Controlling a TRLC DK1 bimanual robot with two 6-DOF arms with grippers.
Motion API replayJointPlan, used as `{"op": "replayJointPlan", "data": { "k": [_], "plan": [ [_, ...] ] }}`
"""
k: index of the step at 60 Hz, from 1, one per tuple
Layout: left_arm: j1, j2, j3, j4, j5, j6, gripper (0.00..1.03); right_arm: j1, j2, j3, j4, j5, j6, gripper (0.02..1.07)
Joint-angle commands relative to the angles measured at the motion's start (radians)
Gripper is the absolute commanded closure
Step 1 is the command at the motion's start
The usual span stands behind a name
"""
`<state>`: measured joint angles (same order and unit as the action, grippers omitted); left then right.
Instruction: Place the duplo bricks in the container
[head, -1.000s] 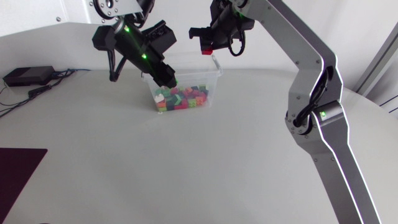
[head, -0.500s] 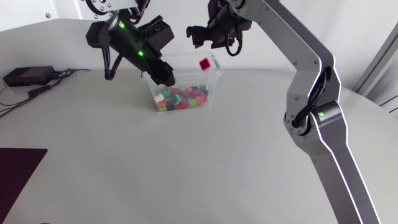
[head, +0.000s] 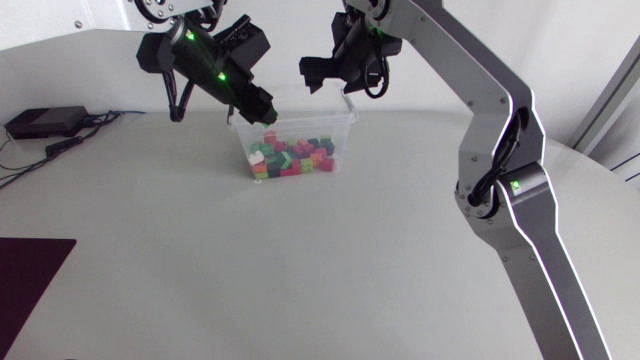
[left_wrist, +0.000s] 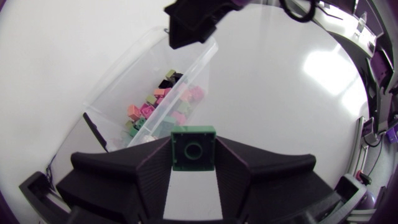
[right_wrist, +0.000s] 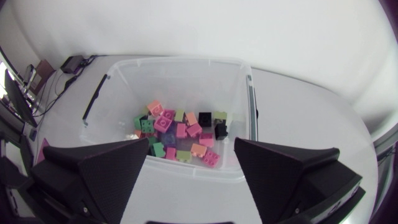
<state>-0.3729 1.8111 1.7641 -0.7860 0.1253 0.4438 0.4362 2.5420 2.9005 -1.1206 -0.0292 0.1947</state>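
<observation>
Your left gripper (left_wrist: 193, 157) clamps a green square duplo brick (left_wrist: 193, 144) near the clear plastic container (right_wrist: 180, 71) by the tabletop's (head: 300, 260) far edge. Your right gripper (right_wrist: 191, 152) hangs spread wide above it.

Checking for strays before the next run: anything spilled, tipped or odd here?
Nothing stands out. The container stands upright with the bricks inside, none seen on the table. The left pincer grips a green brick; the right pincer is open.
</observation>
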Motion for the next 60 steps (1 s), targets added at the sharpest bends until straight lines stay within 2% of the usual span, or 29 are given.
{"op": "replayJointPlan", "data": {
  "k": [1, 22, 31, 50, 58, 59, 60],
  "plan": [
    [0.015, 0.051, 0.054, 0.016, 0.002, -0.039, 0.91, 0.022, -0.068, -0.052, -0.028, -0.003, 0.022, 0.07],
    [0.060, 0.200, 0.213, 0.110, 0.002, -0.132, 0.91, 0.047, -0.215, -0.248, -0.064, -0.001, 0.020, 0.07],
    [0.083, 0.251, 0.253, 0.191, 0.002, -0.172, 0.90, 0.045, -0.262, -0.308, -0.074, -0.001, 0.012, 0.07],
    [0.092, 0.430, 0.431, 0.199, 0.000, -0.215, 0.89, 0.052, -0.378, -0.497, -0.093, 0.002, 0.003, 0.07],
    [0.101, 0.481, 0.488, 0.202, -0.006, -0.234, 0.78, 0.062, -0.416, -0.554, -0.097, 0.006, -0.006, 0.07],
    [0.104, 0.491, 0.500, 0.202, -0.006, -0.238, 0.70, 0.065, -0.424, -0.563, -0.097, 0.008, -0.008, 0.07],
    [0.104, 0.495, 0.503, 0.202, -0.006, -0.238, 0.67, 0.065, -0.425, -0.564, -0.097, 0.009, -0.008, 0.07]
  ]
}}
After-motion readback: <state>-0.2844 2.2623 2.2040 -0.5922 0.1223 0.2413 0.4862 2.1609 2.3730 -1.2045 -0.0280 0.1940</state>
